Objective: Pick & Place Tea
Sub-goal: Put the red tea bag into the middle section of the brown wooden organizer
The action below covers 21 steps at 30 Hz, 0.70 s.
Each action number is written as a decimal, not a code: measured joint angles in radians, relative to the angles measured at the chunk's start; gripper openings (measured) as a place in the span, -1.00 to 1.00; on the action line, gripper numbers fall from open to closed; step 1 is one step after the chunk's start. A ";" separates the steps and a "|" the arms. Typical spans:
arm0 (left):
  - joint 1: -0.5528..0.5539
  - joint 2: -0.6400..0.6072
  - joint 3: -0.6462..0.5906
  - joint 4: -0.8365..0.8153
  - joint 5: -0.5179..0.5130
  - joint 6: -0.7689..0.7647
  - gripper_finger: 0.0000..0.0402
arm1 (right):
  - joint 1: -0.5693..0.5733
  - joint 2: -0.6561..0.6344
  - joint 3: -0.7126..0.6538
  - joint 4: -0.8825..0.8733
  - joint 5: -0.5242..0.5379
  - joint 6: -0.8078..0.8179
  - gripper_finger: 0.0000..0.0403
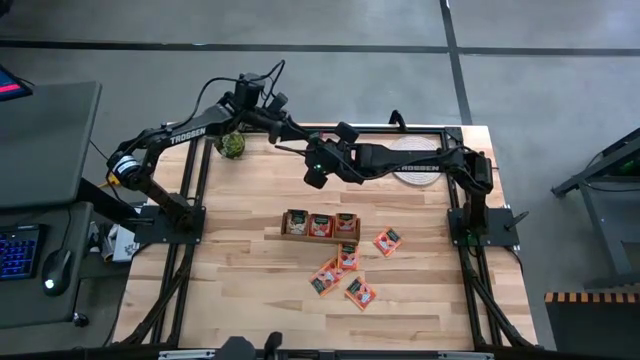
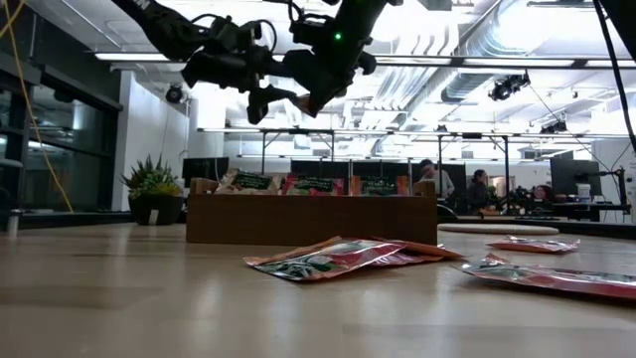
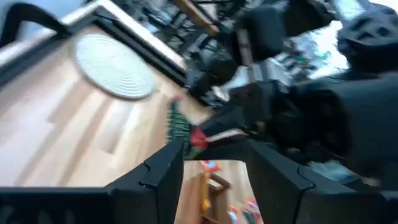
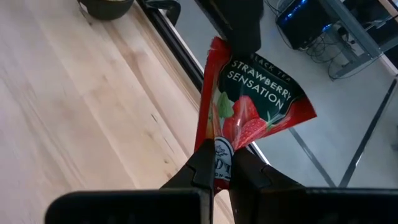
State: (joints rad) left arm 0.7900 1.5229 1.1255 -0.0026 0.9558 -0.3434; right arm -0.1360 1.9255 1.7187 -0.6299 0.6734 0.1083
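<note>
My tabletop (image 1: 240,280) of pale wood planks carries everything. On it, near the far right corner, lies the round woven mat (image 1: 415,170), partly under my right arm. Near the middle stands the long wooden box (image 1: 318,226), its three compartments each holding upright tea sachets. A small potted plant (image 1: 232,145) sits near the far left edge.

Both my arms are raised above the far half of the tabletop, their tips close together. My right end effector (image 4: 216,163) is clamped shut on one tea sachet (image 4: 249,102), pinching its lower edge; the packet stands up from my fingers, red and green, printed "Strawberry Sensation". My left end effector (image 3: 211,163) has its fingers parted, with the held sachet just beyond them; I cannot tell if it touches.

Loose sachets (image 1: 345,275) lie flat on the tabletop in front of the box, several overlapping, with one more (image 1: 388,241) apart to the right.
</note>
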 joint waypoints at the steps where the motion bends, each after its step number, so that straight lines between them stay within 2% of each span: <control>1: 0.000 0.000 0.000 -0.003 -0.021 0.002 -0.16 | 0.000 0.000 0.000 0.003 0.000 0.000 -0.92; 8: 0.001 0.000 0.000 -0.008 -0.118 0.050 -0.16 | 0.000 0.000 0.001 0.010 -0.011 0.000 -0.92; 21: -0.008 0.000 0.000 -0.038 -0.114 0.066 -0.16 | -0.004 -0.002 0.002 0.015 -0.011 0.000 -0.92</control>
State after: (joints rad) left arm 0.7825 1.5230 1.1255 -0.0407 0.8417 -0.2774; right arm -0.1403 1.9240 1.7204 -0.6151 0.6621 0.1081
